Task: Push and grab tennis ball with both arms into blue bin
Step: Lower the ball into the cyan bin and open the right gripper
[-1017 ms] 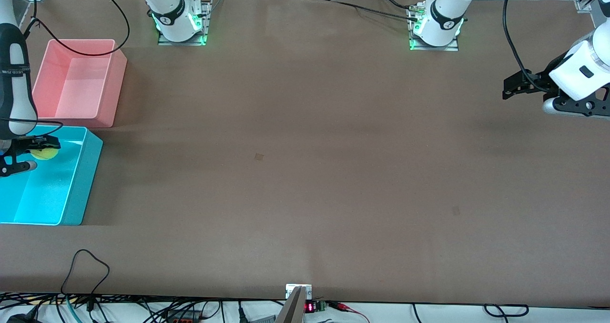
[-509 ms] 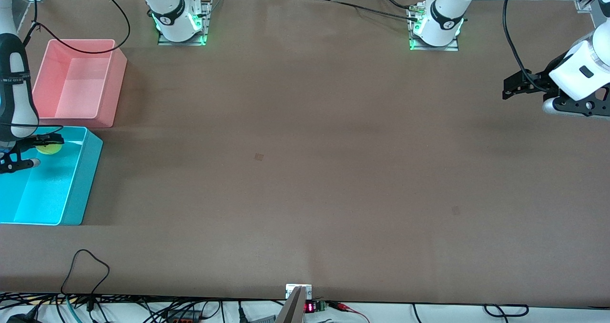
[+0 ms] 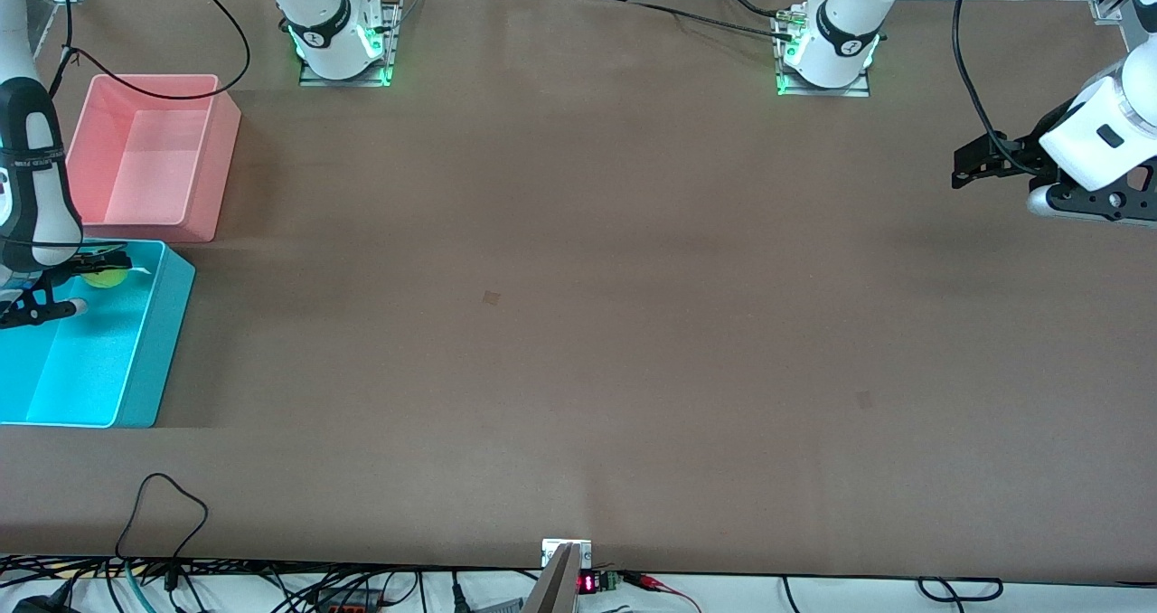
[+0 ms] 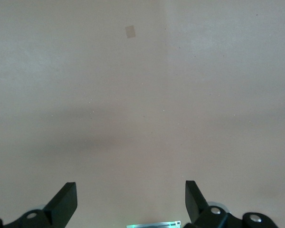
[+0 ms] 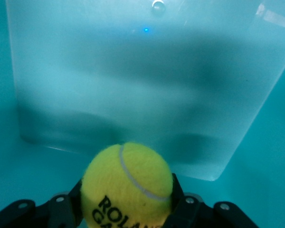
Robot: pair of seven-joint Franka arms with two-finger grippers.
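The yellow-green tennis ball (image 3: 106, 278) sits between the fingers of my right gripper (image 3: 98, 269), which is shut on it. The gripper holds the ball over the blue bin (image 3: 168, 324), at the bin's end next to the pink bin. In the right wrist view the ball (image 5: 127, 183) with black lettering fills the gap between the black fingers (image 5: 178, 195), above the bin's cyan floor (image 5: 133, 85). My left gripper (image 3: 964, 170) is open and empty above bare table at the left arm's end. Its fingertips (image 4: 66, 199) stand wide apart in the left wrist view.
A pink bin (image 3: 220, 156) stands beside the blue bin, farther from the front camera. A black cable loop (image 3: 163, 504) lies near the table's front edge. Both arm bases (image 3: 342, 43) stand along the back edge.
My right gripper has carried the ball a little toward the pink bin's end of the blue bin. The left arm has stayed still.
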